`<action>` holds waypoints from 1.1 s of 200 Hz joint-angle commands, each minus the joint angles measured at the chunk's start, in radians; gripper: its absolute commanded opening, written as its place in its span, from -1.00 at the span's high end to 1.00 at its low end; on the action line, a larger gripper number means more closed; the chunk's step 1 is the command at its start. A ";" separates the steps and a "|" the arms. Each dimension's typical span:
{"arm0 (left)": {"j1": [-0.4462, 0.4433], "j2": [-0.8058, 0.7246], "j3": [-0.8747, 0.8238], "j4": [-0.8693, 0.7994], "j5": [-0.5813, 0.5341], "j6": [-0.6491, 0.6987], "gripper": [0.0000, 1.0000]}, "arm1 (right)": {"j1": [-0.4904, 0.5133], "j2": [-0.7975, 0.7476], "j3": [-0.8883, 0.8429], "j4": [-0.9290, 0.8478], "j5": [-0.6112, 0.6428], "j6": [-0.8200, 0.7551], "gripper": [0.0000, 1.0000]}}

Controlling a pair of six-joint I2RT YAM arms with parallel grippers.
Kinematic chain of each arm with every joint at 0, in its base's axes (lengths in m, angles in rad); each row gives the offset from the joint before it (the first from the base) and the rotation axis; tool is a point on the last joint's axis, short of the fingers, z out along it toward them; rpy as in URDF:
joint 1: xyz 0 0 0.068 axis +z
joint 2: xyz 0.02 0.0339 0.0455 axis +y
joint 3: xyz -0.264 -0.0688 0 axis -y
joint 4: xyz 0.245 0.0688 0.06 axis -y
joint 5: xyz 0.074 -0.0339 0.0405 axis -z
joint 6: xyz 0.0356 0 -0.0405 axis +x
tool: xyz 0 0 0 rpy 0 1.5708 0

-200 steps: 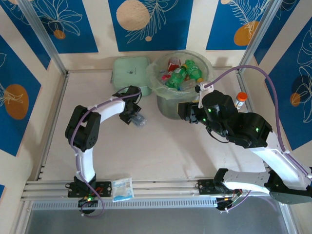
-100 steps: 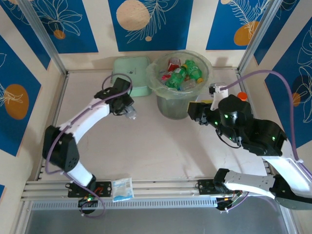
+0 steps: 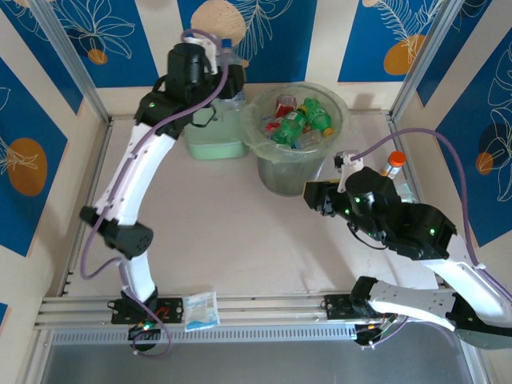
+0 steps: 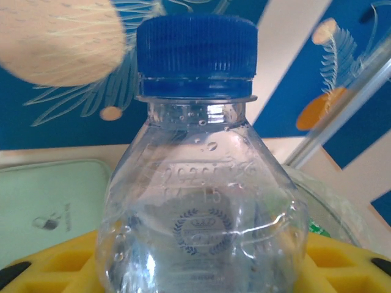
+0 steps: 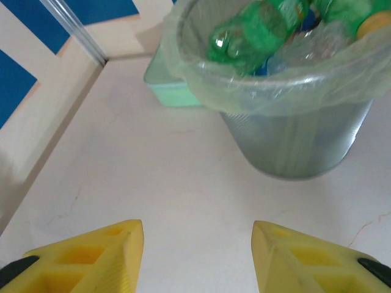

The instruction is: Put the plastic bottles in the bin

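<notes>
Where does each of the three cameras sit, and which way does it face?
Top external: overhead behind the bases, looking down at the table; both arms show.
Left wrist: raised, facing the back wall; yellow fingers grip a clear bottle.
Right wrist: raised, facing the bin; right end effector open.
Shared: top and right wrist both show the bin and green box.

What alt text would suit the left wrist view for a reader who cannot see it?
A clear plastic bottle sits close up, blue cap at top, gripped between the yellow fingers of the left gripper. Behind it are a pale green box at left, the bin rim at right, and a blue patterned wall.
</notes>
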 commanded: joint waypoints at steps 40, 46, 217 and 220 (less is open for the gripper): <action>-0.063 0.225 0.211 -0.027 0.124 0.118 -0.03 | 0.014 -0.040 -0.043 0.007 -0.014 0.082 -0.01; -0.064 0.231 0.210 -0.018 0.124 0.115 -0.04 | 0.013 -0.042 -0.041 0.001 -0.013 0.084 -0.01; -0.068 -0.283 -0.319 0.117 -0.091 0.050 -0.99 | -0.212 0.180 0.213 0.180 -0.150 -0.161 -0.05; -0.065 -0.312 -0.368 0.129 -0.095 0.049 -0.99 | -0.240 0.200 0.230 0.183 -0.178 -0.161 -0.03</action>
